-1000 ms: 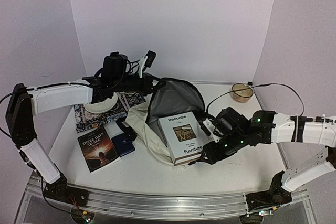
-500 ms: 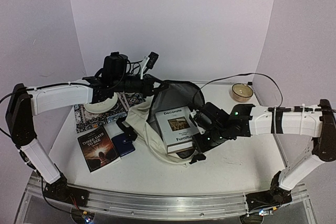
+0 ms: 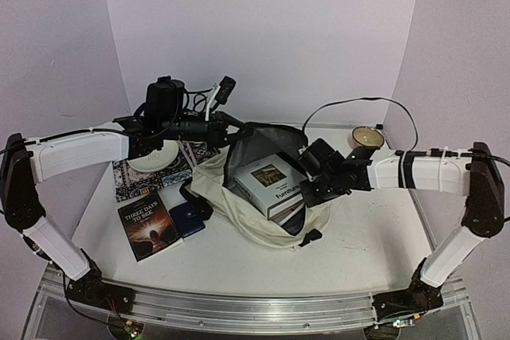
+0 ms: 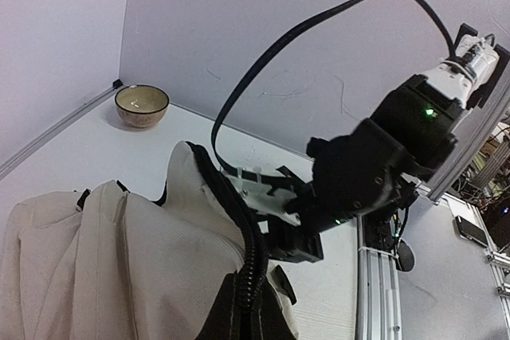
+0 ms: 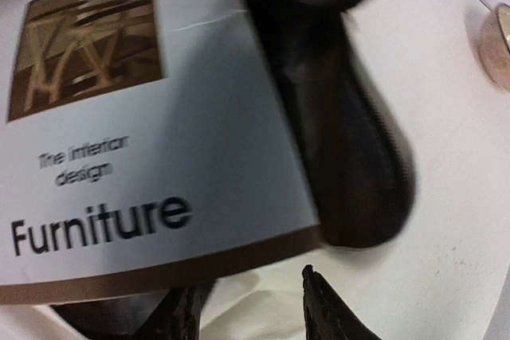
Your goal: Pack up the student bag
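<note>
Risk: rigid, glossy book (image 3: 269,181) snags a corner on the zipper rim and drags the limp cream student bag (image 3: 239,211) lying mid-table. My left gripper (image 3: 229,123) is clenched on that rim, holding the mouth up. My right gripper (image 3: 305,190) sits at the book's edge; I cannot tell if it grips.

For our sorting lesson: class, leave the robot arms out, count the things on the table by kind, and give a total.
Books: 2 (Furniture book, Three Days to See book)
Bags: 1 (student bag)
Bowls: 1 (brown bowl)
Mats: 1 (patterned mat)
Dishes: 1 (white round dish)
Pouches: 1 (navy pouch)
Total: 7, plus the cutlery on the mat
</note>
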{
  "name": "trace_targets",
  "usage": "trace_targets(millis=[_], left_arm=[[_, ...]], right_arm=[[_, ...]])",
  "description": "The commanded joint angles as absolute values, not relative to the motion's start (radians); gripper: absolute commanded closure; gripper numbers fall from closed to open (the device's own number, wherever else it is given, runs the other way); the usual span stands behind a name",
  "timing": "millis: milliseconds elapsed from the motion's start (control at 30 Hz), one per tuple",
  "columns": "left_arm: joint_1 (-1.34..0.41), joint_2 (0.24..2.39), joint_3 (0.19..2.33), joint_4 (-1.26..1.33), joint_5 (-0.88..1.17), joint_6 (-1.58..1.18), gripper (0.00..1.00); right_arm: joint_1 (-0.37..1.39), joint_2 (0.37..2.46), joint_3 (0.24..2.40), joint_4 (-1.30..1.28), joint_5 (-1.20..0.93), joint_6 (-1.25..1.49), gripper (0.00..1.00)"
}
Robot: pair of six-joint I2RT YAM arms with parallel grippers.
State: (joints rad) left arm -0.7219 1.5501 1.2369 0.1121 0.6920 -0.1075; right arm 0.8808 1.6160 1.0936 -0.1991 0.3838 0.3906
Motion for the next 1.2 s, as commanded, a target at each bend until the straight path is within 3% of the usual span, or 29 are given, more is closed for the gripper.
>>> trace_targets(millis=[0, 200, 533, 800, 933, 967, 1067, 1167], left_arm=[[-0.73, 1.465, 1.233, 0.207, 0.747, -0.109, 1.0], [-0.73, 1.489, 1.233, 0.207, 0.713, -0.136, 1.0], [-0.73, 1.531, 1.224, 0.207, 0.636, -0.158, 1.0], [-0.73, 1.661, 1.307, 0.207, 0.666, -0.158, 1.0], [-0.731, 1.746, 1.386, 0.205, 0.692, -0.172, 1.0], [-0.731, 1.758, 1.395, 0.204, 0.695, -0.179, 0.97], [-0.728, 1.76, 1.377, 0.196, 0.653, -0.196, 0.76], [-0.716, 1.737, 1.342, 0.15, 0.512, -0.22, 0.64]], right_arm=[[0.828, 1.529, 1.029, -0.09, 0.415, 0.395, 0.55], [0.829, 1.582, 1.069, -0.032, 0.267, 0.386, 0.53], [0.835, 1.45, 0.936, -0.029, 0.108, 0.405, 0.51], [0.848, 1.428, 0.851, 0.106, 0.121, 0.428, 0.48], [0.867, 1.399, 0.831, 0.131, 0.161, 0.414, 0.42], [0.868, 1.382, 0.826, 0.129, 0.177, 0.411, 0.4], [0.868, 1.327, 0.817, 0.106, 0.216, 0.4, 0.35], [0.868, 1.281, 0.813, 0.074, 0.241, 0.391, 0.32]])
